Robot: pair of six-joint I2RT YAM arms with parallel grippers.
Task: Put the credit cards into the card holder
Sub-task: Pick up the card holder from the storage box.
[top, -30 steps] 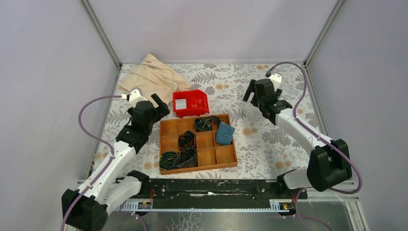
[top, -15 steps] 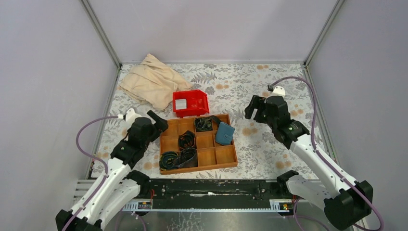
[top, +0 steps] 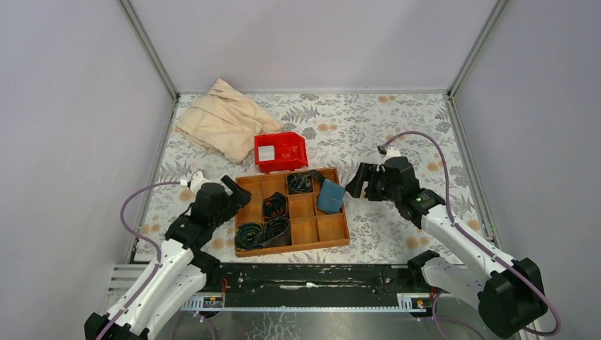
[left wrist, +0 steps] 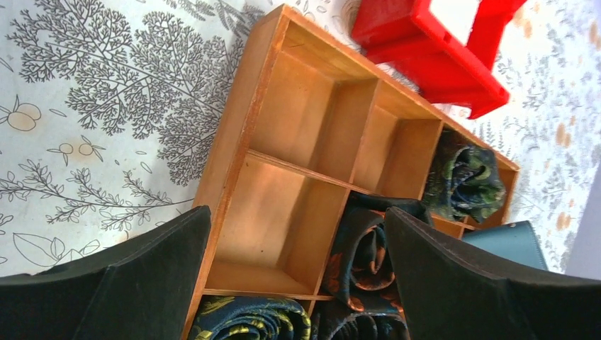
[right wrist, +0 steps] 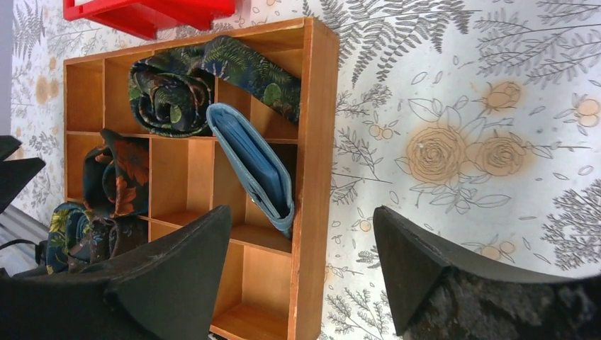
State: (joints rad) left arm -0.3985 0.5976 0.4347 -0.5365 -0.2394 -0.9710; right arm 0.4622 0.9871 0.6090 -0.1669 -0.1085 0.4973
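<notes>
The card holder [top: 330,196], a teal-blue wallet, stands tilted on edge in the right column of the wooden tray [top: 292,247]. In the right wrist view the card holder [right wrist: 251,163] leans against the tray's right wall [right wrist: 322,142]. A pale credit card [top: 266,153] lies inside the red bin [top: 281,151] just behind the tray. My right gripper [top: 359,185] hangs open beside the tray's right side, its jaws [right wrist: 301,212] straddling the wall, holding nothing. My left gripper [top: 230,185] is open and empty over the tray's far-left corner [left wrist: 296,216].
Rolled dark patterned ties [top: 276,207] fill several tray compartments. A crumpled beige cloth [top: 223,120] lies at the far left. The red bin [left wrist: 425,49] sits close behind the tray. Grey walls enclose the flower-patterned table on three sides.
Both arms drew in toward the tray. The left gripper came down from beside the red bin to the tray's left corner. The right gripper swung from the far right to the tray's right side.
</notes>
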